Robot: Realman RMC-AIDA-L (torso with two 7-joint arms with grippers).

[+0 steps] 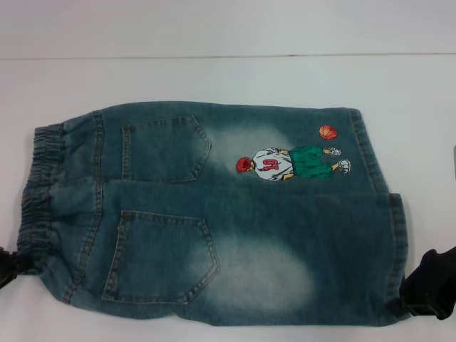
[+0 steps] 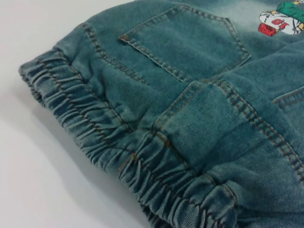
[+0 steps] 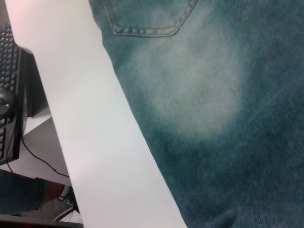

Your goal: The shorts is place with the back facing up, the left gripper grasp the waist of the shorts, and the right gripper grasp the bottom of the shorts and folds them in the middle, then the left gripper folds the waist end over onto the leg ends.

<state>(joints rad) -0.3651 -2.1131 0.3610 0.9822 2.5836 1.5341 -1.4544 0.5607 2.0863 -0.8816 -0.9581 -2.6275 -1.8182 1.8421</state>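
The shorts [image 1: 214, 214] lie flat, soft but weighty denim. My left gripper [image 1: 8, 267] sits at the waist [image 1: 39, 192], my right gripper [image 1: 427, 285] at the hem; the left one holds the fabric, but I cannot tell the right one's grip.

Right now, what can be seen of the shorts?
The shorts are faded blue-green denim with whitish washed patches, lying flat and unfolded on the white table, back up, two patch pockets showing. The waist, a puckered elastic band, lies toward the robot's left; the leg ends toward its right, near an embroidered basketball player and orange ball. The left gripper sits at the waist's near corner, the right gripper at the near hem.
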